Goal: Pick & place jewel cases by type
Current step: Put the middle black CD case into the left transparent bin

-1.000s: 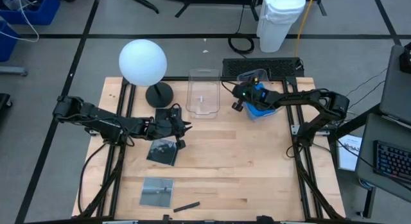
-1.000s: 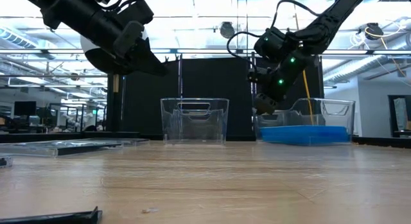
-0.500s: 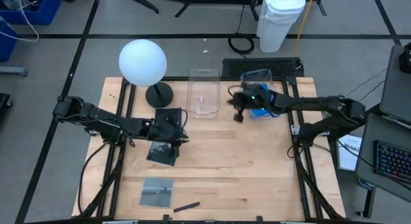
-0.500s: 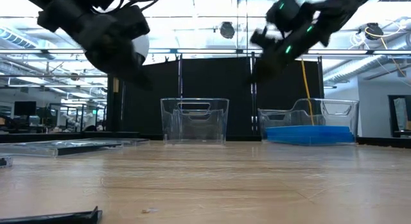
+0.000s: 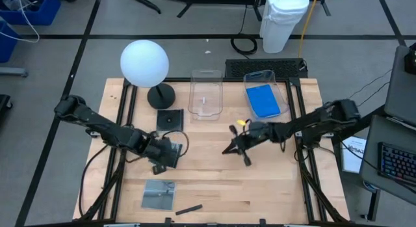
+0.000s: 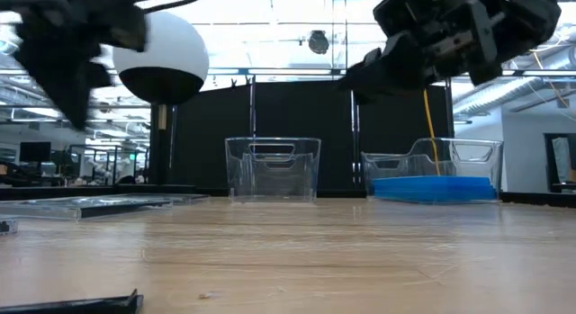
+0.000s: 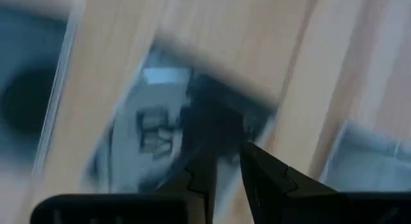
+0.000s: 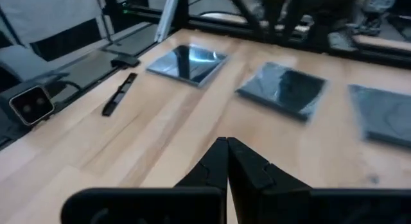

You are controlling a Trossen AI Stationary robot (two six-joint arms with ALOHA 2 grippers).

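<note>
**A:** Table (image 5: 273, 181) first. The blue cases (image 5: 263, 100) already lie in the right-hand tub (image 5: 260, 73), and the middle tub (image 5: 206, 72) is bare. So it's the dark ones next?

**B:** Yes. All three lie on my left half: one by the lamp base (image 5: 170, 119), the middle case (image 8: 282, 89) and one near the front edge (image 5: 159, 193).

**A:** Which arm is closer?

**B:** The left gripper (image 5: 170, 151) sits right over the middle case. It has no hold yet. The right gripper (image 5: 229, 149) is pinched together on nothing, well apart, with the dark cases off to its left.
</note>
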